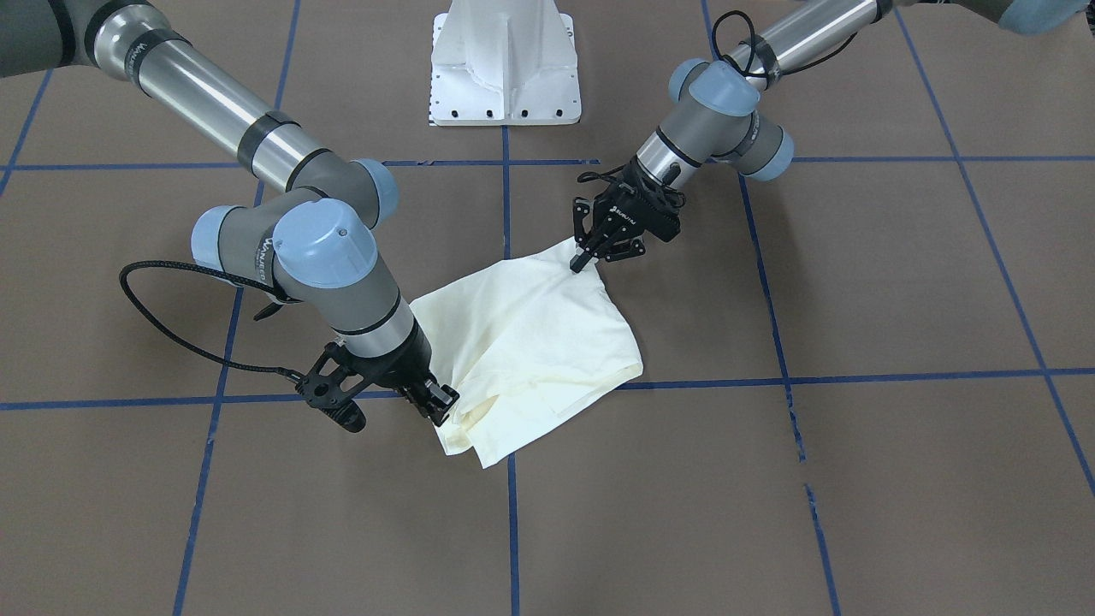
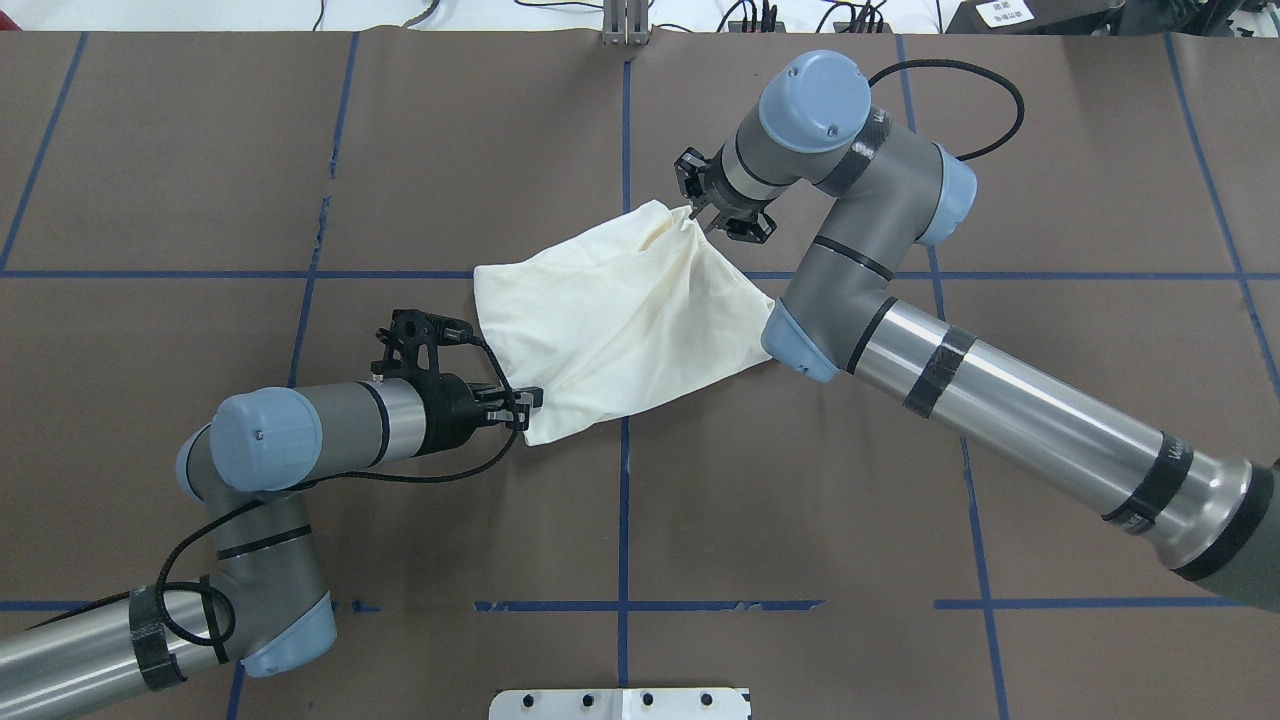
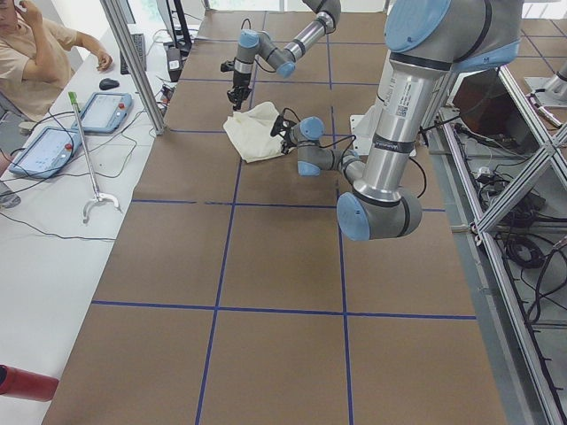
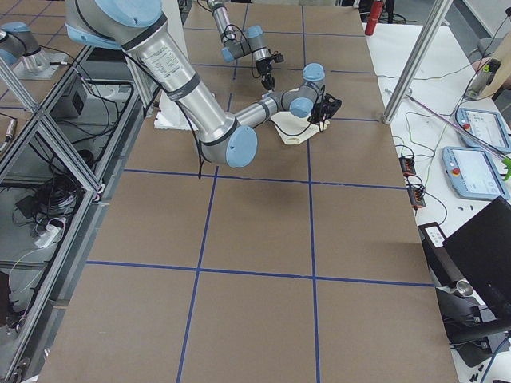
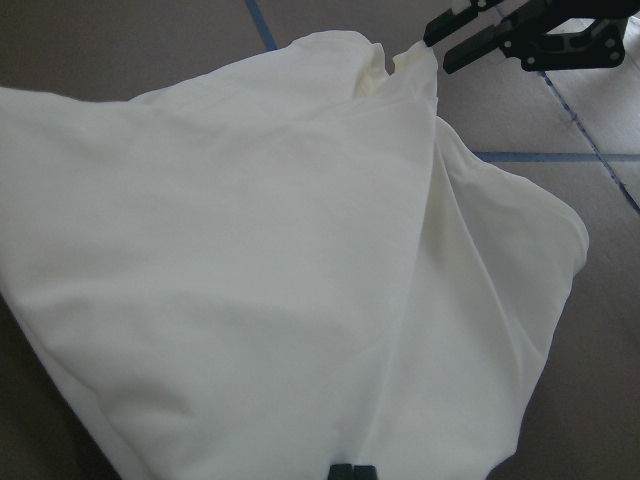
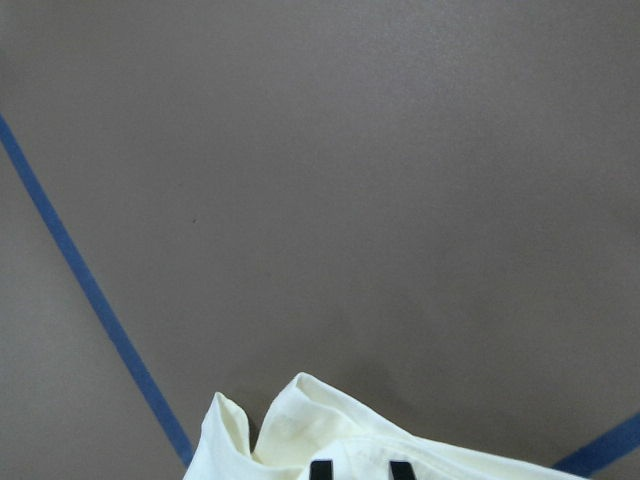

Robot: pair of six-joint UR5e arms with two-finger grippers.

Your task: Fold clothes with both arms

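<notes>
- Spanning the gap between the two grippers, the shirt is held partly off the table, directly in front of the white pedestal base. Only its plain cream side is shown, and no print is seen.
- The left gripper is closed narrowly on the corner nearest the base, slightly to the base's left.
- The right gripper is only partly shut on the opposite corner, farthest from the base and slightly to its right. Cloth is seen caught between its fingertips in the left wrist view.
- The long axis of the stretched cloth is thus laid diagonally, from near-left to far-right of the base. A taut ridge is formed along it, and the rest is draped down to the table on either side.
- The fold is judged unfinished, since the layers are bunched and uneven.
- The coming move is judged to turn on this diagonal. The left arm is the one nearer the base, so the far corner would have to be carried baseward by the right arm, with tension shared so that neither corner slips.
</notes>
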